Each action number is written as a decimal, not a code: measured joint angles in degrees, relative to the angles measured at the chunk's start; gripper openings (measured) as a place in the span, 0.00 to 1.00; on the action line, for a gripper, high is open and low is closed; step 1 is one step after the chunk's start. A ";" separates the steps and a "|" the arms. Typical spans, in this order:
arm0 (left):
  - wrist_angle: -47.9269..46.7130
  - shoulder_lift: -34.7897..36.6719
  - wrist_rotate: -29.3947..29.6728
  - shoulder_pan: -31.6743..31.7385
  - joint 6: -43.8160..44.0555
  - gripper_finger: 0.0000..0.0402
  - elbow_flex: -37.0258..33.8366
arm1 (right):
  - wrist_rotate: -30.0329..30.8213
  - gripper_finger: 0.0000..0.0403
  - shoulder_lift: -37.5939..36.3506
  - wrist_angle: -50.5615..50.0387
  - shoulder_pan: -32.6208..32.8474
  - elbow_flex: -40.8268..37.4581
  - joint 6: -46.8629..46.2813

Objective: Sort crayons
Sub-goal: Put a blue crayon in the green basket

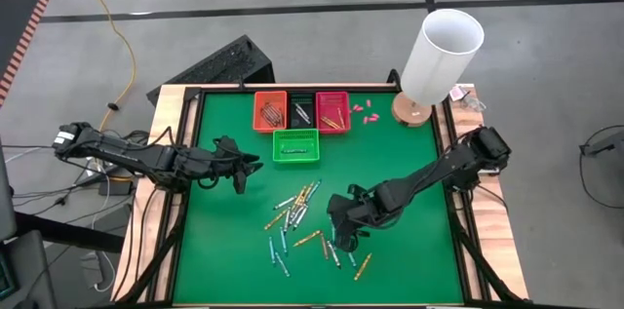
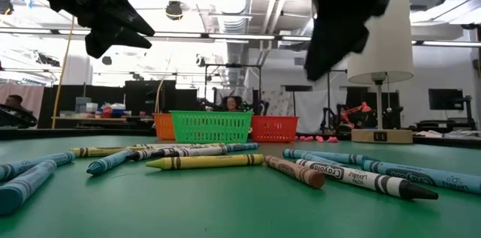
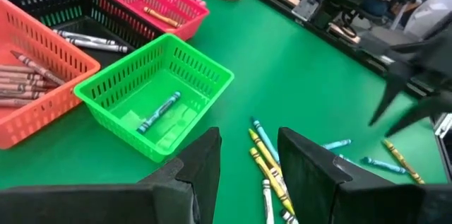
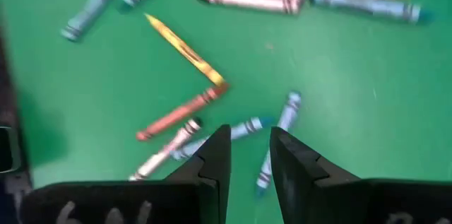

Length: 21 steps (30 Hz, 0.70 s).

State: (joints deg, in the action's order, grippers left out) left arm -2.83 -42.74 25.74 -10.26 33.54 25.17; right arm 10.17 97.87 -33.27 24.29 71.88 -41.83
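Left arm reaches in from the left edge, stretched nearly level toward mid-table, left gripper (image 1: 240,174) raised, fingers (image 3: 201,167) parted with nothing between them. Right arm comes in diagonally from the right side, elbow bent, right gripper (image 1: 343,236) pointing down near table centre, fingers (image 4: 215,155) slightly apart, also empty.

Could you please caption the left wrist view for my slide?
Open left gripper above scattered crayons, beside the green basket.
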 joint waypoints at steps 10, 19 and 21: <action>-0.51 -0.02 -1.44 0.02 0.11 0.33 0.00 | -9.56 0.25 7.23 -0.44 -1.98 -0.04 2.50; -0.72 -0.01 -1.27 0.02 0.11 0.33 0.00 | -8.73 0.25 7.49 -2.34 -1.83 -0.04 3.01; -0.72 -0.01 -1.27 0.02 0.11 0.33 0.00 | -8.72 0.25 7.47 -1.55 -1.90 -0.50 3.33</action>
State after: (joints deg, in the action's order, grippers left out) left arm -3.55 -42.75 24.47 -10.24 33.65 25.17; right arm 1.45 105.34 -34.82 22.39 71.38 -38.50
